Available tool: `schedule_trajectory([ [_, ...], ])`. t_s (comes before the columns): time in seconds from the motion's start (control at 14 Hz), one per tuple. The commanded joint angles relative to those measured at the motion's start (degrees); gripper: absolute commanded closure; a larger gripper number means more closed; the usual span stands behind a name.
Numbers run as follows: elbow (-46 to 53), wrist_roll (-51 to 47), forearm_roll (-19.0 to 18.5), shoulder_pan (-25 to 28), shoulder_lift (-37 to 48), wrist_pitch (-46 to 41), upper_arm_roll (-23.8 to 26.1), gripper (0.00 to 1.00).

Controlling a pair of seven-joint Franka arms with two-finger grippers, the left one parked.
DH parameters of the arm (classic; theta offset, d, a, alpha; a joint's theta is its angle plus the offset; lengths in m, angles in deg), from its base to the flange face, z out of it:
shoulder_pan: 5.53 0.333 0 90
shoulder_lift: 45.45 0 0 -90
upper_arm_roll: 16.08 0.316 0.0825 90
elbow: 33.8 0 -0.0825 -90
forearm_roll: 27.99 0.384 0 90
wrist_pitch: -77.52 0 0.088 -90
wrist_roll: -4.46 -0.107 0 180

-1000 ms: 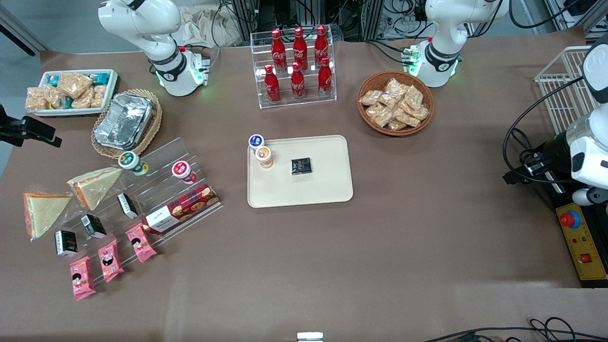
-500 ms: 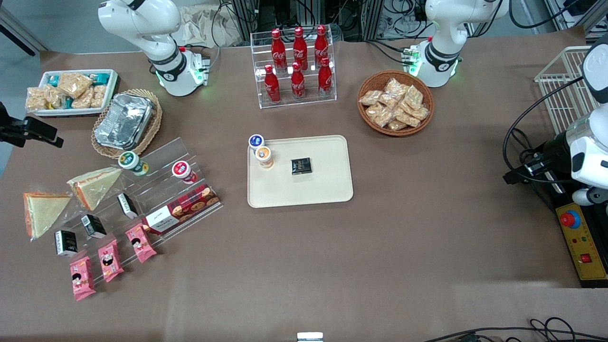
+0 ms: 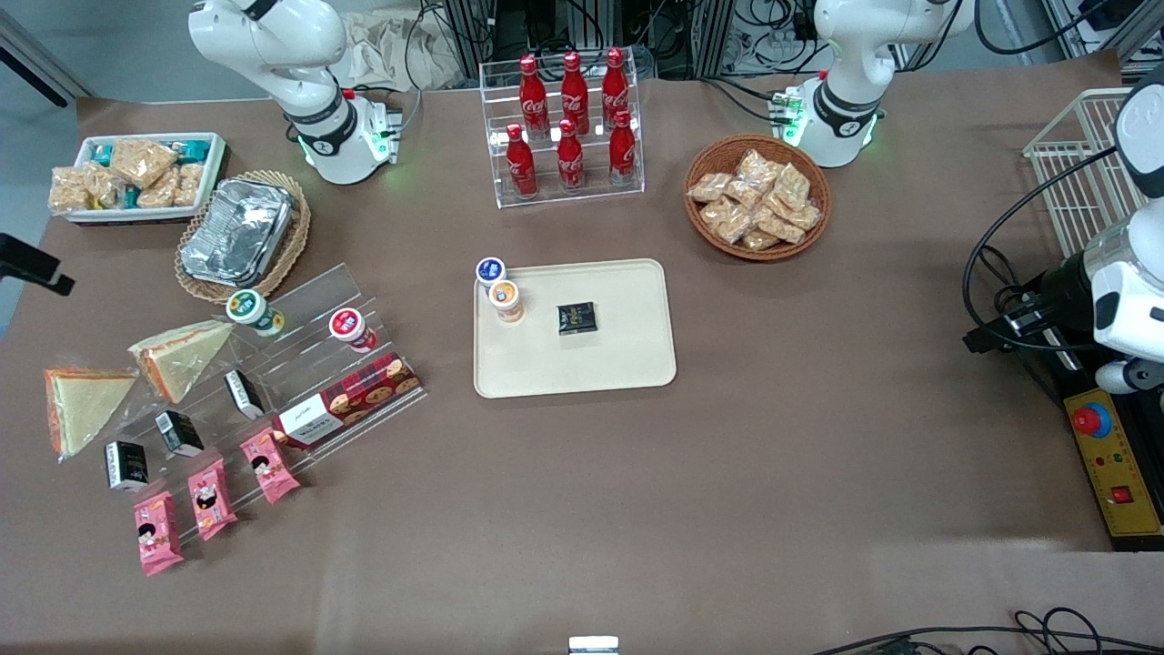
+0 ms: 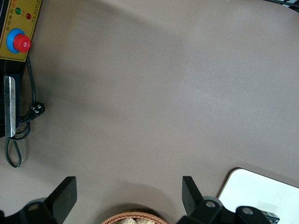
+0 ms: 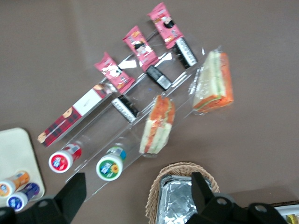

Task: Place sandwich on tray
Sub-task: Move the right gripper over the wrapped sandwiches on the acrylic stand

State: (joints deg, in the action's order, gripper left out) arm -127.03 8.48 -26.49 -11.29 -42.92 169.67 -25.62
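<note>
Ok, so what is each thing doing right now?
Gripper: open, empty, high above the sandwiches.
Sandwiches: wrapped, both off the tray.
Tray: flat, holding a black packet and an orange-lidded cup.
Cola bottles: capped, upright.
Foil pan: covered, in its wicker basket.

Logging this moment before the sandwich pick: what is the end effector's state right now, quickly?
Right end effector: open, holding nothing, high above the sandwiches, not touching them.
</note>
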Motion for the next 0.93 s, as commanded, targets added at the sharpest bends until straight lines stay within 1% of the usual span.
schedule_trajectory([
  [0.0,0.23,0.55,1.22,-1.54,-1.82,2.06,-0.13,0.01],
  [0.36,0.23,0.38,2.01,-6.28,-5.59,6.45,-0.48,0.01],
  [0.64,0.23,0.46,4.03,-9.97,-11.04,14.17,-0.48,0.01],
  [0.71,0.23,0.46,4.91,-10.06,-12.36,15.50,-0.48,0.01],
  [0.86,0.23,0.46,7.89,-11.38,-14.47,17.09,-0.48,0.01],
])
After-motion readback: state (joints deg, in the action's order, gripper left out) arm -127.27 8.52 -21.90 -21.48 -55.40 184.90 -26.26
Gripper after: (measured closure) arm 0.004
